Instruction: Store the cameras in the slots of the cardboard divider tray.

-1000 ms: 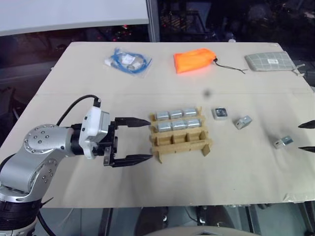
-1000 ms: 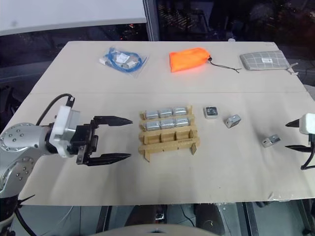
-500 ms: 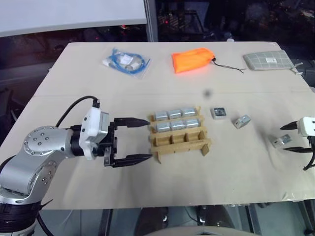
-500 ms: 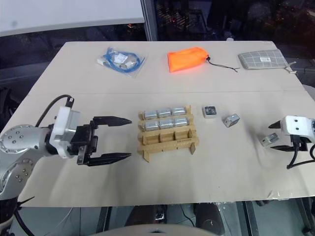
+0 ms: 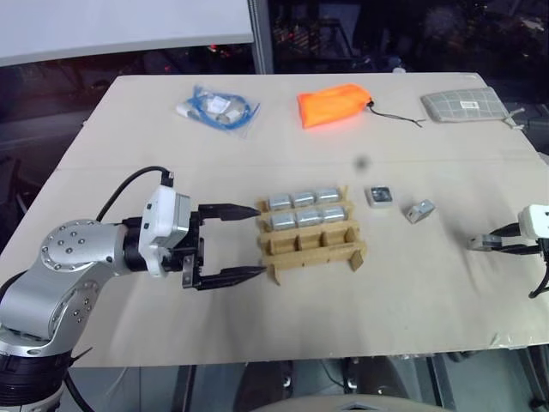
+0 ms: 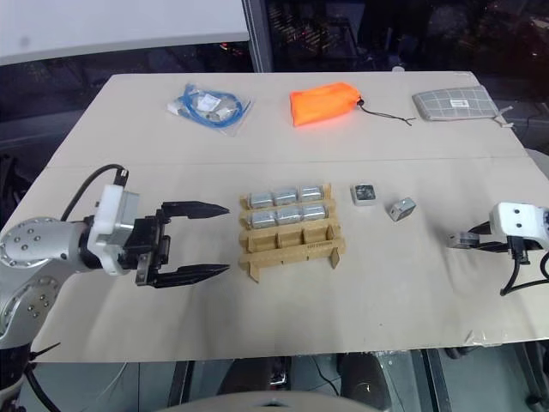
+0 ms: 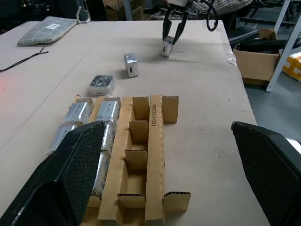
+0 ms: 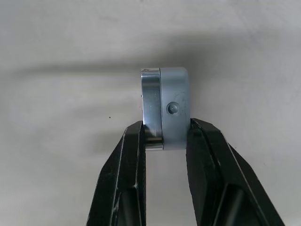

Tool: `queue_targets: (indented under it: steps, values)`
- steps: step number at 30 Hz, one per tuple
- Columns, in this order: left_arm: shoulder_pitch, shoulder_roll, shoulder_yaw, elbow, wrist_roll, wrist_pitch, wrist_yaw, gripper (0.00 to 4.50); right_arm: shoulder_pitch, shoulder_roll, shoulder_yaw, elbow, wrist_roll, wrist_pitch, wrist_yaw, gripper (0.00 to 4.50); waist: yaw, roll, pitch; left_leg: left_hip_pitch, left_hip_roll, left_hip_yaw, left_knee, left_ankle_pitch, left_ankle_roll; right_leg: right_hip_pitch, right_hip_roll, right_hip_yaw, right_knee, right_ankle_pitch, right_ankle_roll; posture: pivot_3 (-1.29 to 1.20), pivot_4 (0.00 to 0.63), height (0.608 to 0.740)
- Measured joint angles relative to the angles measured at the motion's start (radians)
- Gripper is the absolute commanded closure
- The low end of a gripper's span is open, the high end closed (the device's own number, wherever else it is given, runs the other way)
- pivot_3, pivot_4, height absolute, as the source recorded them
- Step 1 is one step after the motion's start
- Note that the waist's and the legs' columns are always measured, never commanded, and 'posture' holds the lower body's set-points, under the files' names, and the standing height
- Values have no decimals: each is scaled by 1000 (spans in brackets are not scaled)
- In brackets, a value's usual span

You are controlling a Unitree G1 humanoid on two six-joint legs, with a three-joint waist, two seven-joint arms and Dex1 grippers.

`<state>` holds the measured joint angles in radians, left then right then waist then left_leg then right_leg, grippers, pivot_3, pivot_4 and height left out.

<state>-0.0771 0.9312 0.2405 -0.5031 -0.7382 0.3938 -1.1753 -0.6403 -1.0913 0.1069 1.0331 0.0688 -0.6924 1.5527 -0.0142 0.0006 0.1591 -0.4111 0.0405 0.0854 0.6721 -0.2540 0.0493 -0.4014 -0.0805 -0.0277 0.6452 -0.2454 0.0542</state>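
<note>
Table [image 5: 429, 292] | right pincer [image 8: 165, 136] clamps camera [image 8: 167, 106] on edge | left pincer [image 5: 247, 243] agape

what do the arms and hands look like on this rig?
Left arm: rounded silver-grey metal joints with bolt circles, a white wrist block, a black cable looping over it. Left hand: black body with two long, tapered black fingers, textured on the inner pads. Right hand: the same white block and black fingers, with black cable.
</note>
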Motion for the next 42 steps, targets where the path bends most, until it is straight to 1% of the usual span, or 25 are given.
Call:
queue_targets:
  steps: [2, 5, 7, 10, 12, 13, 15, 16, 17, 18, 21, 24, 28, 31, 33, 42]
  values:
    - [0, 0, 0, 0, 0, 0, -1, 0, 8, 1, 1, -34, 30, 31, 1, 3855, -1, 0, 0, 0, 0, 0, 0, 0, 0, 0, 0, 0, 0, 0, 0, 0, 150, 740]
    - [0, 0, 0, 1, 1, -1, -3, 0, 19, 25, -7, -171, 135, 147, 4, 3855, -3, 0, 0, 1, 1, 1, 0, 0, 0, 0, 0, 1, 1, 0, 0, 0, 150, 740]
    - [0, 1, 0, 1, 5, -5, -8, 0, 48, 53, -23, -322, 220, 270, 7, 3855, -1, 0, 0, 1, 1, 0, 0, 0, 0, 0, 0, 0, 2, 0, 0, 0, 150, 740]
    - [2, 1, 5, 6, 10, -9, -14, 0, 92, 106, -39, -614, 340, 491, -19, 3855, 2, 0, 0, 0, 3, -1, 0, 0, 0, -1, 0, 0, 4, 0, 0, 0, 150, 740]
    - [7, 5, 22, 18, 14, -14, -25, 0, 97, 140, -39, -794, 400, 646, -77, 3855, 4, 0, 0, -2, 2, -1, 0, 0, 0, -3, -1, -1, 5, 0, 0, 0, 150, 740]
    - [6, 8, 28, 27, 18, -16, -29, 0, 94, 159, -39, -848, 417, 690, -101, 3855, 4, 0, 0, -2, 2, -2, 1, 0, 0, -3, -1, -1, 5, 0, 0, 0, 150, 740]
    - [7, 21, 41, 60, 33, -27, -42, 0, 66, 232, -33, -973, 445, 814, -178, 3855, 5, 0, 0, -3, 0, -1, 1, 0, 0, -4, -1, -1, 6, 0, 0, 0, 150, 740]
    - [7, 21, 42, 63, 33, -28, -43, 0, 62, 240, -32, -982, 448, 823, -186, 3855, 5, 0, 0, -3, 0, -1, 1, 0, 0, -5, -1, -1, 6, 0, 0, 0, 150, 740]
    - [6, 25, 51, 85, 44, -34, -51, 0, 31, 300, -12, -1031, 453, 875, -233, 3855, 5, -1, 1, -3, 0, -1, 1, 0, 0, -5, -1, -1, 6, 0, 0, 0, 150, 740]
    - [8, 30, 66, 105, 52, -38, -61, 0, 6, 360, 13, -1043, 447, 907, -268, 3855, 6, -3, 1, -4, 0, -1, 1, 0, 0, -5, -1, -1, 7, 0, 0, 0, 150, 740]
    - [10, 50, 84, 142, 69, -47, -74, 0, -31, 494, 93, -1066, 408, 947, -327, 3855, 2, -5, 2, -4, 0, 0, 1, 0, 0, -8, 0, 0, 10, 0, 0, 0, 150, 740]
    - [37, 69, 137, 172, 87, -59, -90, 0, -67, 603, 179, -1033, 330, 951, -366, 3855, 0, -6, 3, -5, 0, 2, 1, 0, 0, -10, -1, 1, 12, 0, 0, 0, 150, 740]
    - [74, 71, 168, 179, 93, -59, -95, 0, -122, 705, 220, -981, 280, 933, -380, 3855, 4, -7, 4, -6, 0, 2, 1, 0, 0, -11, -1, 1, 12, 0, 0, 0, 150, 740]
    - [90, 71, 182, 165, 94, -58, -89, 0, -133, 726, 255, -920, 225, 864, -353, 3855, 6, -10, 3, -6, 0, 1, 1, 0, 0, -10, -1, 1, 12, 0, 0, 0, 150, 740]
    - [91, 71, 183, 152, 91, -55, -84, 0, -132, 727, 261, -897, 213, 852, -336, 3855, 4, -10, 3, -5, 0, 2, 1, 0, 0, -10, -2, 1, 12, 0, 0, 0, 150, 740]
    - [93, 70, 187, 127, 87, -46, -63, 0, -119, 715, 281, -893, 161, 832, -285, 3855, -1, -10, 3, -5, 0, 2, 0, 1, -1, -11, -1, 1, 13, 0, 0, 0, 150, 740]
